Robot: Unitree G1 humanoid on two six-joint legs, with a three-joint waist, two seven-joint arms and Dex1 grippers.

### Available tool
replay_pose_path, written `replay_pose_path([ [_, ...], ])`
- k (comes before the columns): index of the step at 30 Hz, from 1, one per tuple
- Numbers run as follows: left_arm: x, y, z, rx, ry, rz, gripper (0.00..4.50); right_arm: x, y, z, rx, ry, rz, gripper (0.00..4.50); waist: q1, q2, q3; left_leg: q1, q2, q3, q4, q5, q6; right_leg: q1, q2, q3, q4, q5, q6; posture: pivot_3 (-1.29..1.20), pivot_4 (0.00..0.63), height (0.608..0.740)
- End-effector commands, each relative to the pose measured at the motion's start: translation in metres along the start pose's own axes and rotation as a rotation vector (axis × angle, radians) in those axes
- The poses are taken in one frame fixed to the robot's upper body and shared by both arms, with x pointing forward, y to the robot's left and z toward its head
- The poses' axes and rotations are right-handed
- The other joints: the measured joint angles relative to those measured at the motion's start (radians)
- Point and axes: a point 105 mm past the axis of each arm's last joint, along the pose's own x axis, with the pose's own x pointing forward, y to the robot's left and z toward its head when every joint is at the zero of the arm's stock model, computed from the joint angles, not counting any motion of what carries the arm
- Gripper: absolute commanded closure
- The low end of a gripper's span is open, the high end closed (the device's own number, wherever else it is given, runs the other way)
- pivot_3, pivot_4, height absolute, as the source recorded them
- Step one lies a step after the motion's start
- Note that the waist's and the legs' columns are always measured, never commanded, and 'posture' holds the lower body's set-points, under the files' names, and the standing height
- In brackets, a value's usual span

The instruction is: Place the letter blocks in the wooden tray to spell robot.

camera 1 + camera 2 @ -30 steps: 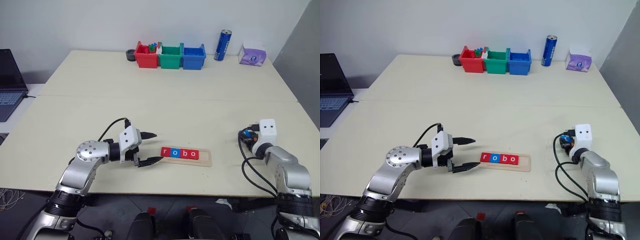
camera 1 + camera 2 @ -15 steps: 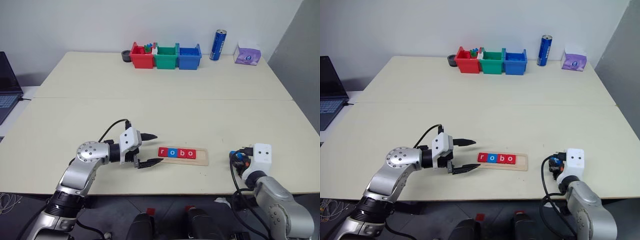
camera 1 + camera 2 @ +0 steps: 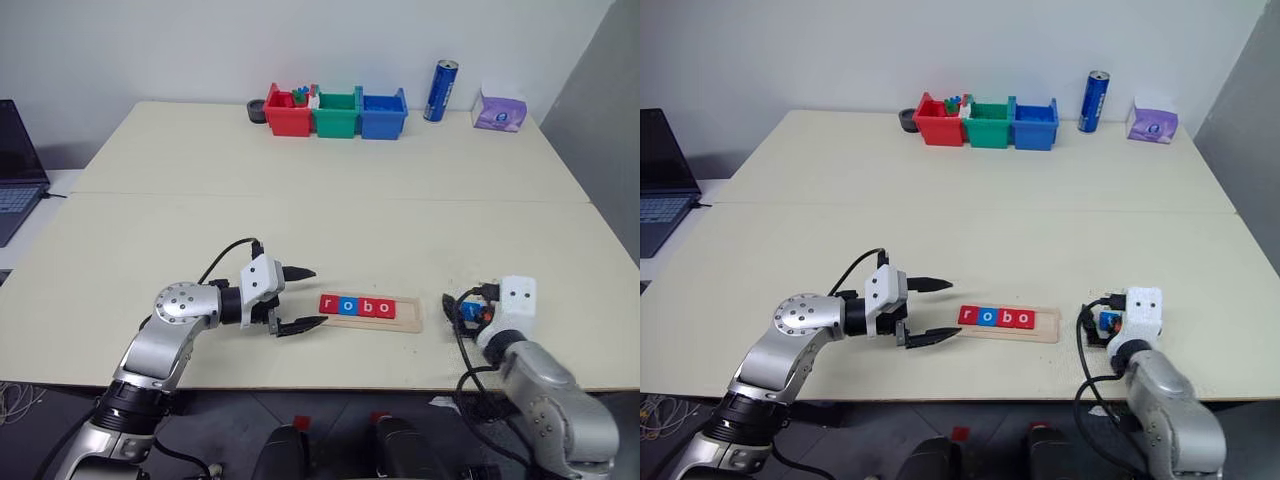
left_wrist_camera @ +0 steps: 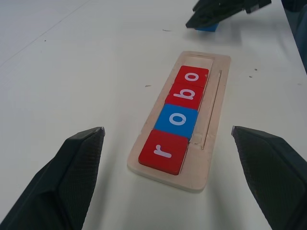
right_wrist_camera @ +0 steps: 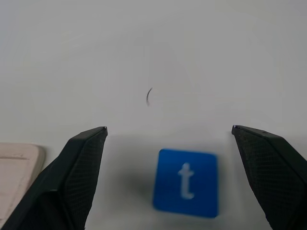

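left eye view: the wooden tray (image 3: 372, 312) lies low and centre on the desk (image 3: 330, 215), with four letter blocks (image 3: 358, 306) reading r, o, b, o and one bare slot at its right end. the left hand (image 3: 300, 298) sits at the tray's left end, its two black fingers apart and nothing between them, just where it was a second ago. the right hand (image 3: 463, 311) has shifted toward the front edge of the desk and a little left and now sits near the tray's right end.

right eye view: same layout; a speck of blue shows at the right hand, just right of the tray.

left wrist view: the four tiles run up the middle of the frame, red, blue, red, red. beyond the vacant end, top centre, the blue t block (image 4: 206, 28) lies on the desk under the right hand's dark fingers.

right wrist view: the t block sits flat on the desk at lower centre, between the two widely parted fingers (image 5: 72, 177) and touching neither; the tray's corner shows at lower left. so the block appears freshly let go just short of the tray, and the last slot is not yet filled; it likely needs a regrasp or a nudge in.
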Motion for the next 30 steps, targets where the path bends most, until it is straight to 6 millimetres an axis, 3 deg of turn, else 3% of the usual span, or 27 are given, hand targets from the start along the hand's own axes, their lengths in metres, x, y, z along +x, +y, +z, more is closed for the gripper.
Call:
replay_pose_path([
  [1,-0.001,0.001,0.007,0.031,-0.02,0.011,0.0,-0.007,-0.003,0.023,-0.156,-0.047,0.173,0.02,0.0,0.0,0.0,0.0,0.0,0.0,0.0,0.0,0.0,0.0,0.0,0.0,0.0,0.0,0.0,0.0,0.15,0.74],
  [6,0.001,-0.001,0.005,0.025,-0.024,0.004,0.0,-0.019,-0.001,0.018,-0.353,0.092,0.531,0.02,0.0,0.0,0.001,0.0,-0.001,0.001,0.0,0.0,0.0,0.001,0.001,-0.001,0.0,0.0,0.0,0.0,0.15,0.74],
  [9,0.004,0.0,0.006,0.026,-0.028,0.0,0.0,-0.019,-0.009,0.01,-0.467,0.168,0.638,0.02,0.001,0.0,0.001,0.0,-0.001,0.001,0.0,0.0,0.0,0.001,0.002,-0.002,0.0,0.0,0.0,0.0,0.15,0.74],
  [19,0.006,0.0,0.011,0.031,-0.037,-0.001,0.0,0.009,-0.026,0.005,-0.639,0.248,0.746,0.02,0.0,0.0,0.001,0.0,0.0,0.002,0.0,0.0,0.0,0.001,0.002,-0.002,0.0,0.0,0.0,0.0,0.15,0.74],
  [25,0.006,0.001,0.013,0.033,-0.035,0.006,0.0,0.009,-0.029,-0.002,-0.634,0.333,0.815,0.02,0.001,0.0,0.001,0.0,0.0,0.001,0.0,0.0,0.0,0.001,0.001,-0.002,0.0,0.0,0.0,0.0,0.15,0.74],
  [30,0.004,0.001,0.013,0.031,-0.029,0.016,0.0,0.013,-0.027,0.001,-0.611,0.325,0.827,1.72,0.002,0.0,0.001,0.0,0.001,0.001,0.001,0.0,0.0,0.001,0.001,-0.002,0.0,0.0,0.0,0.0,0.15,0.74],
])
